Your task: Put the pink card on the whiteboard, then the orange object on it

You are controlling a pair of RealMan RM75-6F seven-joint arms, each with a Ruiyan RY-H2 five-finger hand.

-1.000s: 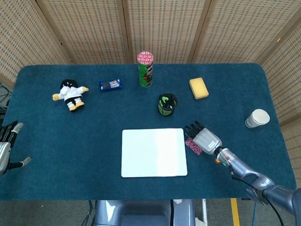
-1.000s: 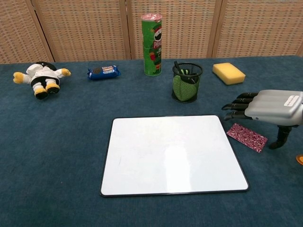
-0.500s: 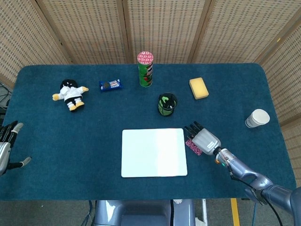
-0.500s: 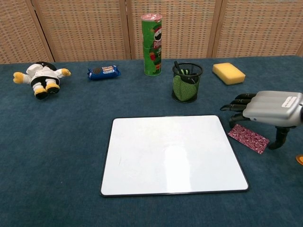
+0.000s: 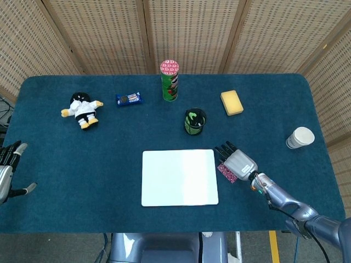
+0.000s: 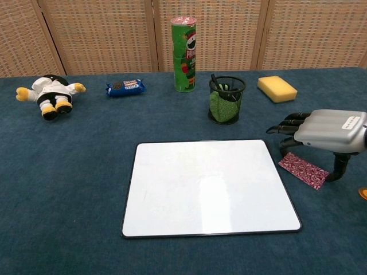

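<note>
The pink patterned card [image 6: 303, 171] lies flat on the blue cloth just right of the whiteboard [image 6: 209, 186]. My right hand [image 6: 327, 130] hovers palm down over the card's far end, fingers stretched toward the board and thumb [image 6: 339, 168] reaching down beside the card. In the head view the card [image 5: 226, 173] peeks out from under the right hand [image 5: 238, 161], next to the whiteboard [image 5: 179, 177]. A small orange object [image 6: 363, 193] shows at the frame's right edge, close to my wrist. My left hand [image 5: 6, 170] rests open at the table's left edge.
At the back stand a green chips can [image 6: 184, 53], a black mesh cup [image 6: 224, 100] and a yellow sponge [image 6: 277, 89]. A plush toy [image 6: 50, 94] and a blue snack bar [image 6: 124, 87] lie far left. A paper cup [image 5: 300, 137] stands far right.
The pink card has slid slightly to the right and toward the front edge under my right hand. The hand itself has barely shifted. The left hand has not moved.
</note>
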